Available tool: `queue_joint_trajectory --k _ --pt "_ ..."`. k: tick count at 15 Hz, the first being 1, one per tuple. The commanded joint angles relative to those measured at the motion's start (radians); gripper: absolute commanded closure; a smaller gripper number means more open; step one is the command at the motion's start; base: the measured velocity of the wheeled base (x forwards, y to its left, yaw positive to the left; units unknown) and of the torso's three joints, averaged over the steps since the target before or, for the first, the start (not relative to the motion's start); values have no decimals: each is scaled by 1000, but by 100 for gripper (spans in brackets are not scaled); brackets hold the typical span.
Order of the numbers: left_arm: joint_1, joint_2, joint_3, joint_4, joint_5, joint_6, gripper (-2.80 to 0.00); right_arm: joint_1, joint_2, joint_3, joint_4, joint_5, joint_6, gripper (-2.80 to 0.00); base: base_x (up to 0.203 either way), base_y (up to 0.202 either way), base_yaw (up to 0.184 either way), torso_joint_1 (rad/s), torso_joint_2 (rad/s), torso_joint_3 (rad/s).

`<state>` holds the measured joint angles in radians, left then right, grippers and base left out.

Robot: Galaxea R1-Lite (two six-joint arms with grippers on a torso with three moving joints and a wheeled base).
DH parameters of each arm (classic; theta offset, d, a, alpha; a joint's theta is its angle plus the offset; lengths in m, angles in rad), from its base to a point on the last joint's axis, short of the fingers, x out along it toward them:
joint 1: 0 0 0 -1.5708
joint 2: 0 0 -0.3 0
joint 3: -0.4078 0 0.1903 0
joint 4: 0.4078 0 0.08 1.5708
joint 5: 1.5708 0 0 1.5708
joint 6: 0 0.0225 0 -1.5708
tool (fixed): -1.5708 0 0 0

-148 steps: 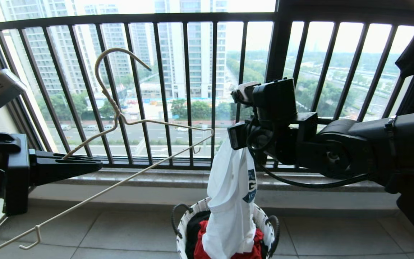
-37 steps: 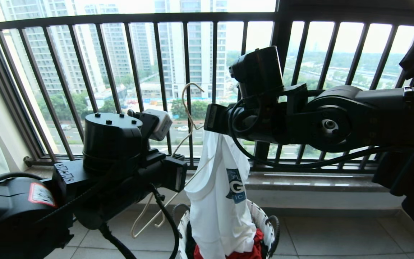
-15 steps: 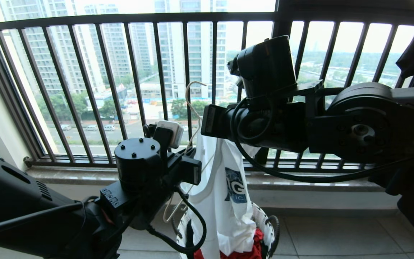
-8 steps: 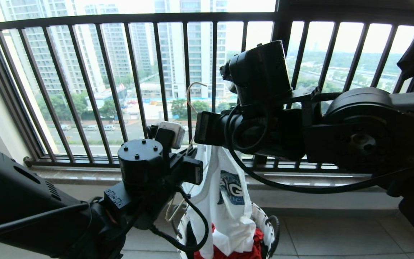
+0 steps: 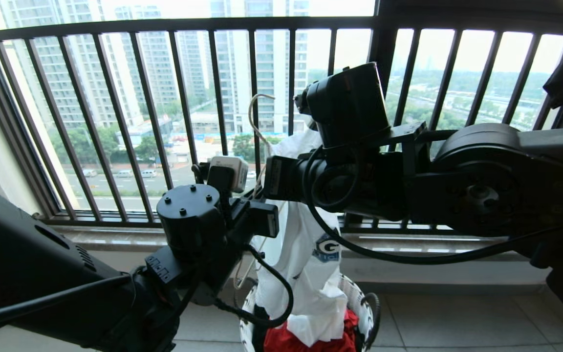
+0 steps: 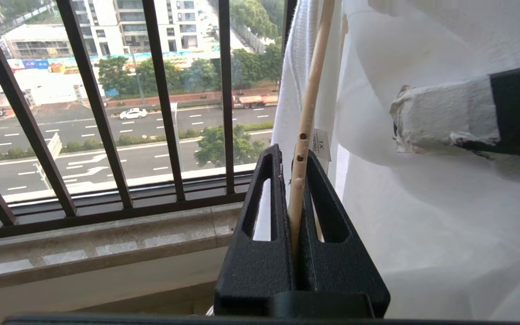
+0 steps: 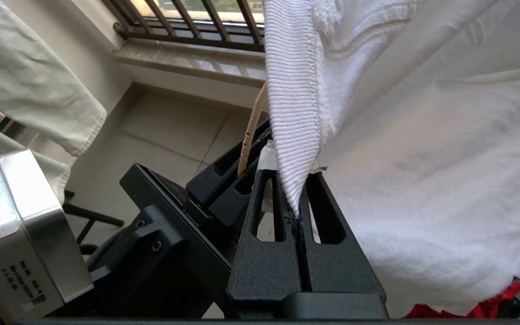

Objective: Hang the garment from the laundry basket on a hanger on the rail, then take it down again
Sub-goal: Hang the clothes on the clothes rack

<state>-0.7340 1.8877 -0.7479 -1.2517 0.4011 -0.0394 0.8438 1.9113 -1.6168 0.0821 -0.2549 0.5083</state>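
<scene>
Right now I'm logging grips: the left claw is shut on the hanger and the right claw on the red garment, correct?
Not quite. The right claw grips the white T-shirt's ribbed collar, as the right wrist view shows. The left claw does hold the hanger.

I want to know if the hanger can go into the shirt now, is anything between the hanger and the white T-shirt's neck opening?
Nothing visible does. The left claw grips the hanger right beside the white T-shirt, whose ribbed collar the right claw pinches. Whether the wire has already entered the neck hole cannot be told.
</scene>
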Motion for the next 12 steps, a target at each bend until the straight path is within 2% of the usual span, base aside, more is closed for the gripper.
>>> queue_joint_trajectory --k 1,12 --pt "-1 7 -1 -9 2 -1 0 -3 3 -3 -1 -7 3 0 0 0 0 0 0 0" --pt "-15 2 -2 -11 4 -3 0 -28 31 3 -59 -39 -40 0 0 0 0 0 0 0"
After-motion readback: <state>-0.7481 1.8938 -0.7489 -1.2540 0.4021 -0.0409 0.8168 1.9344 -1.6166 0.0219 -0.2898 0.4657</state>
